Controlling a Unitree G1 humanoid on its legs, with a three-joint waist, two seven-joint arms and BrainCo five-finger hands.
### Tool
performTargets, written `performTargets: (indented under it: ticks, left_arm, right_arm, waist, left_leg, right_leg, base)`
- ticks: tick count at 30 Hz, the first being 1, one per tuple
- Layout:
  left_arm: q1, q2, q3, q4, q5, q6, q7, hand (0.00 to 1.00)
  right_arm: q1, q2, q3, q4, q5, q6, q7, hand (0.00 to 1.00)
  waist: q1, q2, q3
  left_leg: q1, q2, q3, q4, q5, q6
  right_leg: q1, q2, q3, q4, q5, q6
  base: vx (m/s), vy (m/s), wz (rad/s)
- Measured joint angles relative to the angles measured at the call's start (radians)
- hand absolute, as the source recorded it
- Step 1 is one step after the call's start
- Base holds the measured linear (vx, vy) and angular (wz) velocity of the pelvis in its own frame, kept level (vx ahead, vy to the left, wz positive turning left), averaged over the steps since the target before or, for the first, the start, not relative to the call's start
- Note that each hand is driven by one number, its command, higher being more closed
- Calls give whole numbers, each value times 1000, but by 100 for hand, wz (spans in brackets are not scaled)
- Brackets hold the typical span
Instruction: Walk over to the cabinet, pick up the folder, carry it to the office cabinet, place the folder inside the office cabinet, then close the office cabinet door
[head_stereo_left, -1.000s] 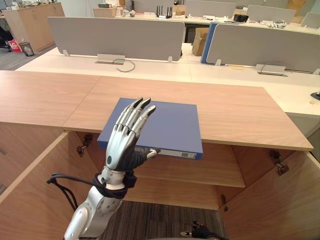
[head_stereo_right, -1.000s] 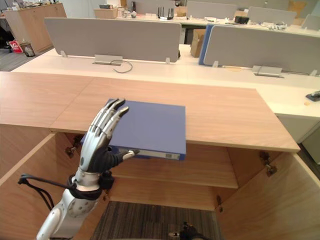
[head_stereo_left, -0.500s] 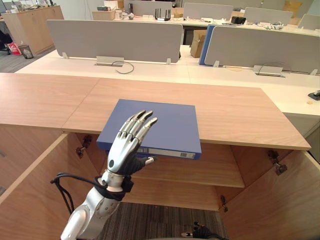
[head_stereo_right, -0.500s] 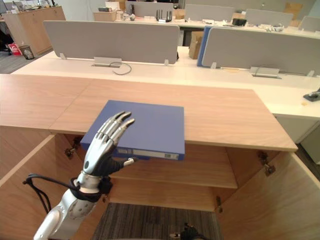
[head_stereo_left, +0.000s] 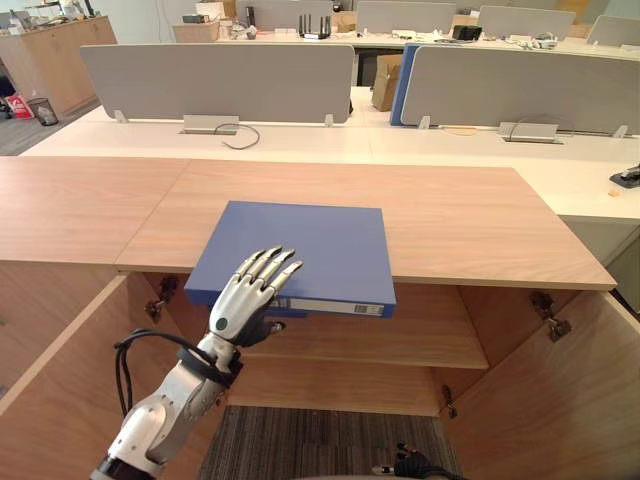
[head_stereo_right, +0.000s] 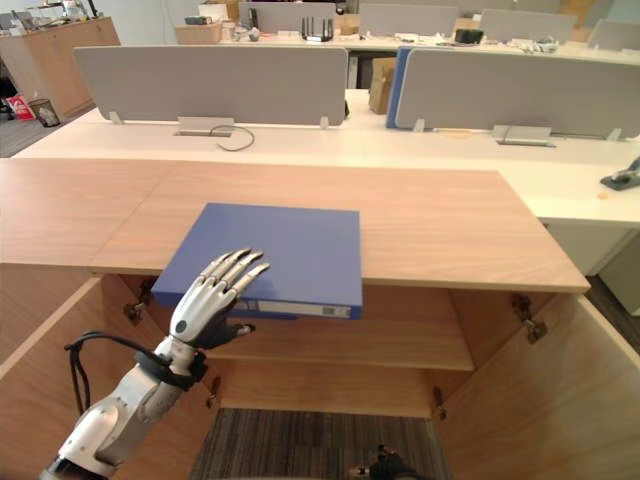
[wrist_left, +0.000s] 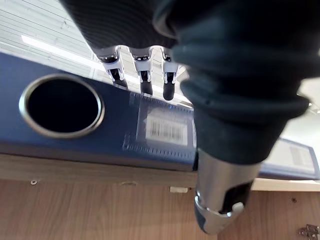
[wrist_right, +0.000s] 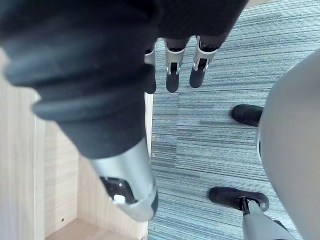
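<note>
A blue folder (head_stereo_left: 300, 245) lies flat on the wooden cabinet top (head_stereo_left: 470, 225), its labelled spine (wrist_left: 125, 125) sticking out past the front edge. My left hand (head_stereo_left: 235, 310) is at the folder's front left corner. Its straight fingers (wrist_left: 145, 75) reach over the top of the spine and its thumb (wrist_left: 222, 200) stretches out below it, so the hand is open. My right hand (wrist_right: 100, 85) hangs open over the grey carpet (wrist_right: 215, 145), holding nothing.
Below the top the cabinet stands open, with its left door (head_stereo_left: 60, 390) and right door (head_stereo_left: 560, 400) swung towards me and a shelf (head_stereo_left: 420, 345) inside. Behind the cabinet run white desks with grey dividers (head_stereo_left: 220, 80).
My left hand has dropped and drawn back from over the folder's cover to its front edge. The folder has not moved on the cabinet top. The camera has shifted slightly.
</note>
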Motion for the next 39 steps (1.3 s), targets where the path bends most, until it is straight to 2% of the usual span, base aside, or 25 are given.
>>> performTargets:
  ticks: [8, 16, 17, 26, 39]
  left_arm:
    - [-1, 0, 0, 37, 50, 17, 1, 0]
    - [-40, 1, 0, 99, 85, 27, 4, 0]
    - [-42, 2, 0, 104, 86, 28, 8, 100]
    - [-119, 1, -1, 132, 123, 67, 87, 100]
    - [-208, 0, -1, 218, 165, 95, 121, 100]
  right_arm:
    - [0, -1, -4, -26, 0, 0, -1, 0]
    - [-2, -1, 4, -37, 0, 0, -2, 0]
    - [-2, -1, 4, -37, 0, 0, -3, 0]
    - [-3, -2, 3, -37, -1, 0, -9, 0]
    - [-3, -1, 4, -37, -1, 0, -12, 0]
  waist:
    - [-5, 20, 17]
    - [-14, 17, 20]
    - [-15, 17, 20]
    - [-30, 17, 20]
    - [-39, 16, 20]
  left_leg:
    - [12, 1, 17, -1, -1, -1]
    - [15, 1, 21, -1, -2, -2]
    - [15, 1, 21, -1, -2, -2]
    - [15, 1, 28, -1, -2, -2]
    - [30, 0, 37, -1, -2, -2]
  right_leg:
    - [8, 0, 17, -14, 15, -1]
    - [12, 1, 24, -20, 16, 1]
    - [12, 1, 24, -21, 17, 2]
    - [13, 1, 27, -31, 26, 3]
    - [33, 1, 31, -48, 39, 4]
  base:
    - [-37, 13, -7]
    - [-12, 3, -2]
    - [0, 0, 0]
    - [-10, 3, -2]
    - [-5, 1, 0]
